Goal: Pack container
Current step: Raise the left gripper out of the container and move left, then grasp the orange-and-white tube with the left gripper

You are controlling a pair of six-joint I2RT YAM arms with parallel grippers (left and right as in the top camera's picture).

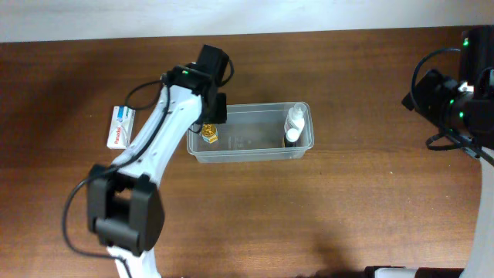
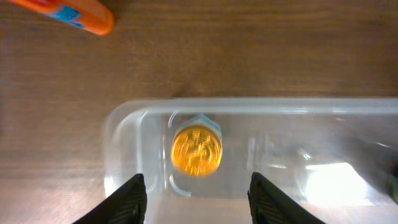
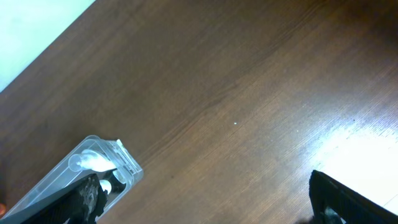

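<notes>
The left gripper (image 2: 198, 200) hangs over the left end of the container (image 1: 255, 153). Its two fingers (image 2: 129, 200) stand apart with nothing between them. Straight below, inside that end of the container, stands one small bottle with a yellow top (image 2: 196, 149). It is upright and clear of both fingers.

The right gripper (image 3: 205, 202) sits well off to the right of the container, above bare table (image 3: 249, 93). Its two dark fingers (image 3: 339, 199) are spread wide and hold nothing. The wrist view cuts both off at its lower edge.

There is one container, a clear tub lying lengthwise near the table's middle. In its right end lies a white bottle (image 1: 296, 119) with a dark patch just below it. I cannot tell whether that is one bottle or two. The right wrist view shows only this end, partly behind a finger.

One small white and red box (image 1: 120, 127) lies on the table to the left of the container, apart from it. In the left wrist view an orange item (image 2: 68, 12) beyond the container is cut off at the corner, and it is not that box.

The left arm (image 1: 150, 147) hides part of the container's left end from above.
</notes>
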